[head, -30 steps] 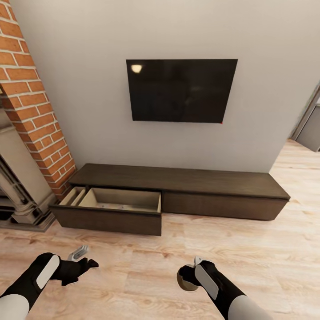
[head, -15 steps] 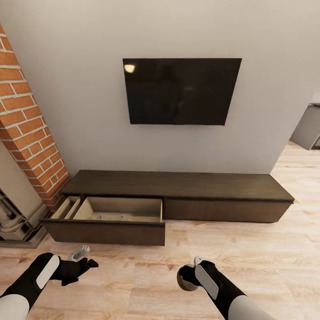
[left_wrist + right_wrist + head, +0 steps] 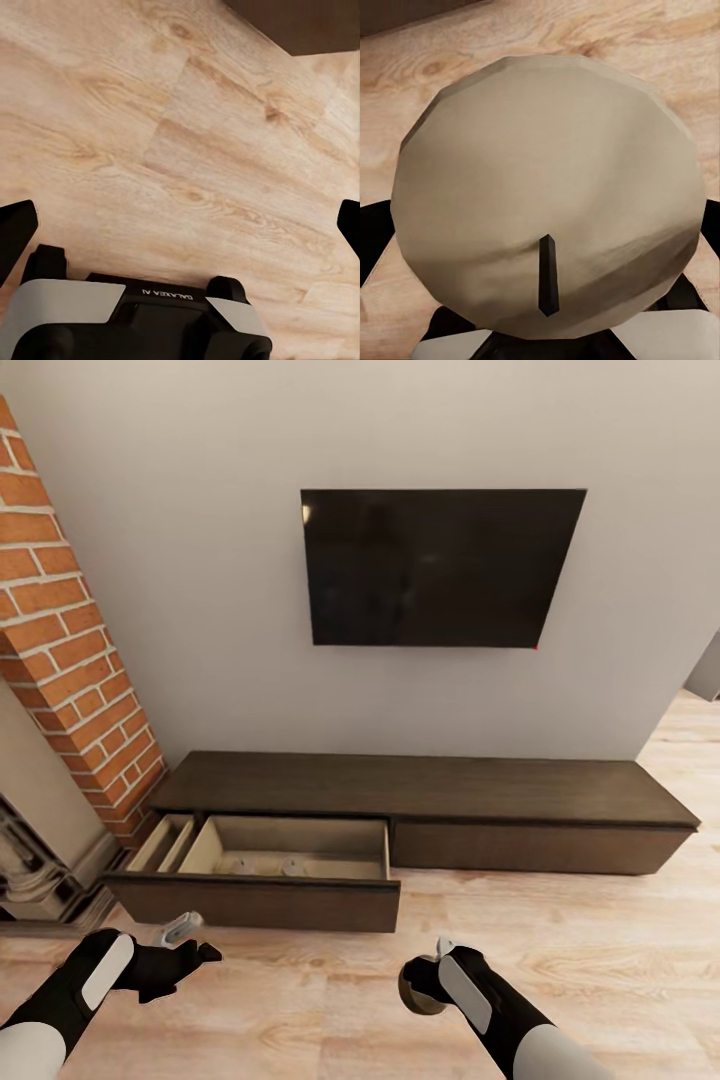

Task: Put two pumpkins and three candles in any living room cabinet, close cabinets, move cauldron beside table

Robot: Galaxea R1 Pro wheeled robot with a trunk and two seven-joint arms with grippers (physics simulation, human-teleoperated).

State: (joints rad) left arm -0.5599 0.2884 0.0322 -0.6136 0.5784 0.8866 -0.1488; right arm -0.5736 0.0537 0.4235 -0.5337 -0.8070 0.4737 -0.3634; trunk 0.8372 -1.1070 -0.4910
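Candle [image 3: 547, 202] is gripped in the right tool [image 3: 425, 985], whose dark fingers are clamped against its sides; in the right wrist view its flat beige top and short dark wick are seen close up, with pale wood floor [image 3: 600, 960] behind it. In the head view the candle [image 3: 418, 992] is held low over the floor, just short of the cabinet [image 3: 420, 785], which lies ahead of both tools along the grey wall. The cabinet is long, low and dark brown, and its left drawer [image 3: 290, 850] is pulled out, directly ahead of the left tool and slightly left of the right tool. The pale inside of the drawer is exposed, and a few small pale round shapes are seen on its bottom; what they are cannot be told. The drawer front further right is shut. The left tool [image 3: 185, 940] is spread wide with nothing between its fingers, and in the left wrist view [image 3: 180, 217] bare floor boards are seen between the two dark fingertips [image 3: 16, 225]. A black television [image 3: 440, 565] is mounted on the wall above the cabinet. A red brick column [image 3: 60, 630] and part of a grey fireplace surround [image 3: 35, 860] stand beyond the left tool, beside the cabinet's left end.
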